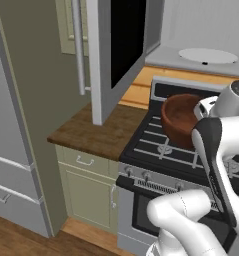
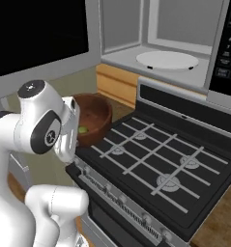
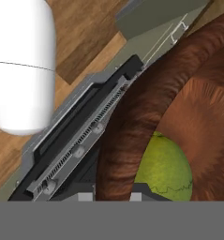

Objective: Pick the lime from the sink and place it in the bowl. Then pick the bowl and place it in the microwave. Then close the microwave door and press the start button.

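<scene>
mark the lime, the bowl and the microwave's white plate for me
lime (image 3: 164,171), hand view, middle of its green skin inside the bowl.
bowl (image 1: 178,117), left base view, its inner wall.
white plate (image 2: 167,60), right base view, its flat top, on the microwave floor.

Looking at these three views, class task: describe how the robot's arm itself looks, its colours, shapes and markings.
The arm is glossy white, built from rounded tubular links. Dark grey or black bands sit at the joints, and one round joint cap is dark with a small pale mark. No loose cables show. A white cylindrical link appears in the hand view.
</scene>
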Robot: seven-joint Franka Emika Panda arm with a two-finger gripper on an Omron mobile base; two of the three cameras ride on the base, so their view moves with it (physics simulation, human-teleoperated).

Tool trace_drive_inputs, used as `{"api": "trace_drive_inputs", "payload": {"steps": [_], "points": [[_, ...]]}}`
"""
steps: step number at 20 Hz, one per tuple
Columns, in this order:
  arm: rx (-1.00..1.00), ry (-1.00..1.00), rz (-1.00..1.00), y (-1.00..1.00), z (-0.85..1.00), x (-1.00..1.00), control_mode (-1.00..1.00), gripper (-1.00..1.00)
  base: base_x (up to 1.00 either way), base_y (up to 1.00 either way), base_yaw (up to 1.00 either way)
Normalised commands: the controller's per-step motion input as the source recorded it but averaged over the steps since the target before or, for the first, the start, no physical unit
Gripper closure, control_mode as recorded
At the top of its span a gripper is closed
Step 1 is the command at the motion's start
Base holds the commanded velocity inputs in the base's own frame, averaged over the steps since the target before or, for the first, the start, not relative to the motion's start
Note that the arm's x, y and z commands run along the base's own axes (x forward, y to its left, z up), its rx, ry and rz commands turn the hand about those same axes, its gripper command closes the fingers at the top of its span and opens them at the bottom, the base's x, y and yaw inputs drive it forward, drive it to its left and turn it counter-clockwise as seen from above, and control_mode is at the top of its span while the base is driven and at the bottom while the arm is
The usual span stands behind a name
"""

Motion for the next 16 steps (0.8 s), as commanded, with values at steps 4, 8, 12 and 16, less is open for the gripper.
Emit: {"api": "trace_drive_inputs", "payload": {"steps": [4, 8, 12, 16], "points": [[0.00, -0.04, -0.06, -0.07, 0.64, 0.01, -1.00, 1.00, 0.00, 0.00, 0.00], [0.00, -0.13, -0.05, -0.34, 0.79, 0.01, -1.00, 1.00, 0.00, 0.00, 0.00], [0.00, -0.06, -0.04, -0.21, 0.64, 0.30, -1.00, 1.00, 0.00, 0.00, 0.00], [0.00, 0.01, -0.09, -0.12, 0.50, 0.73, -1.00, 1.00, 0.00, 0.00, 0.00]]}}
